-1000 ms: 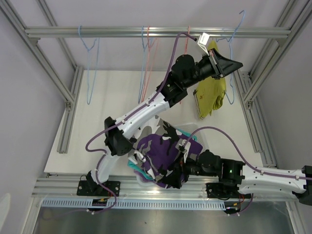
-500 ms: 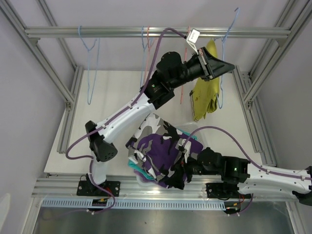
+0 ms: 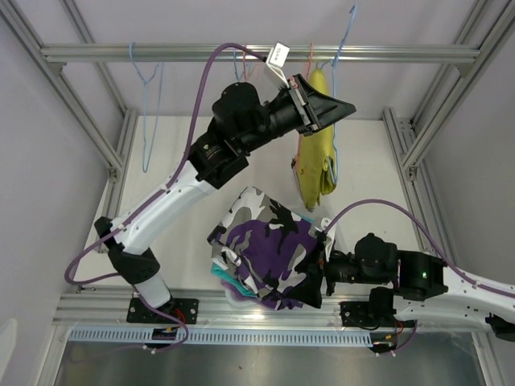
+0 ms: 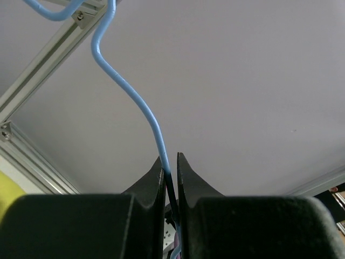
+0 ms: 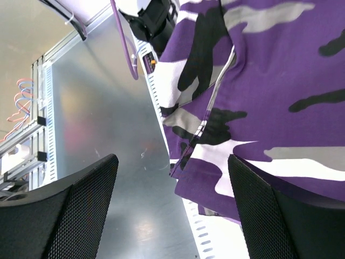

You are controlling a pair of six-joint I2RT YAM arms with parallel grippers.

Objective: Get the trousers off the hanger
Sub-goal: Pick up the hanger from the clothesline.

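Left pincer (image 4: 170, 174) clamped on blue hanger (image 4: 135, 102), swung leftward this past second. Mustard trousers (image 3: 312, 165) still draped on it, unremoved. My right pincer (image 5: 171, 162) gapes wide beside purple camouflage trousers (image 5: 280, 81).

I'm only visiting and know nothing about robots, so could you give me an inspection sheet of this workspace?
Surface: white table, pile of trousers at its near edge.
Job's things: mustard trousers hanging on a blue hanger; purple camouflage trousers top the pile, teal trousers beneath.
Clutter: nothing seen.
Grippers: left gripper, jaws shut on the blue hanger's wire; right gripper, jaws open at the pile's edge.
Cables: purple cables along both arms.
Surroundings: aluminium frame with empty hangers.
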